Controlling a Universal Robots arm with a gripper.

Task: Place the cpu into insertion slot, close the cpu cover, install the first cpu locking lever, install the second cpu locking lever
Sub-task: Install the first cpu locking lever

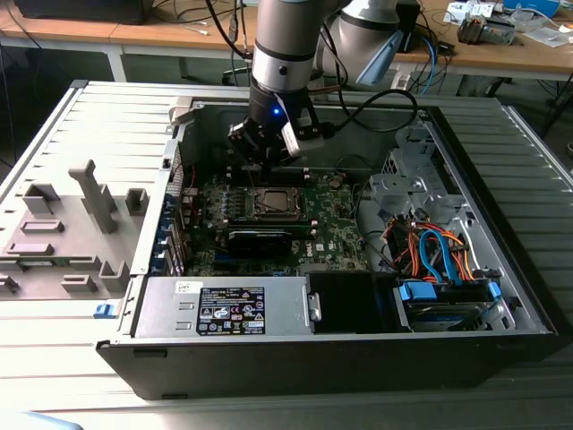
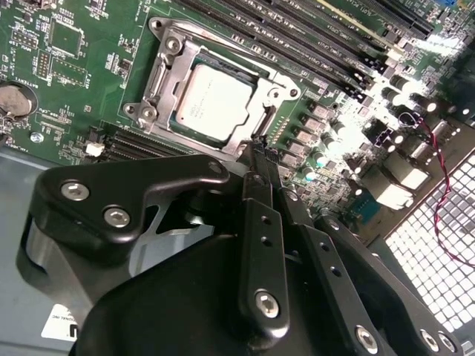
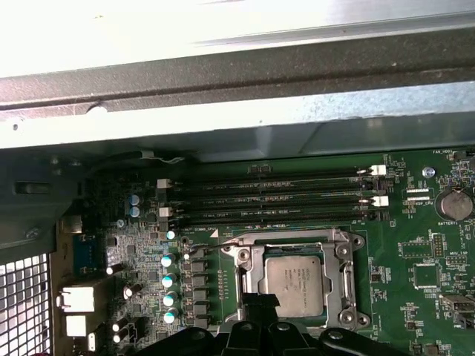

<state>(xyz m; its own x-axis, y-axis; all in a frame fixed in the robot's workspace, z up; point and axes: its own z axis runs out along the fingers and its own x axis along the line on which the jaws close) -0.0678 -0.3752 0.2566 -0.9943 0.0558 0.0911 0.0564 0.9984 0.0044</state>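
The cpu (image 2: 213, 102) sits in the insertion slot (image 2: 167, 48), partly hidden by the closed, empty gripper (image 2: 260, 152).

Open computer case (image 1: 501, 296) lying on the table (image 1: 54, 134). Inside: green board (image 1: 336, 228); insertion slot (image 1: 271, 202) near the board's middle, the cpu (image 2: 213, 104) seated in it with the cpu cover (image 2: 256, 119) closed around it. Memory slots (image 3: 267, 196) beside the socket. Power supply (image 1: 224, 309) along the near wall; drive cage (image 1: 443, 291) at the exterior view's right. Hand (image 2: 258, 152) poised just above the socket's edge.
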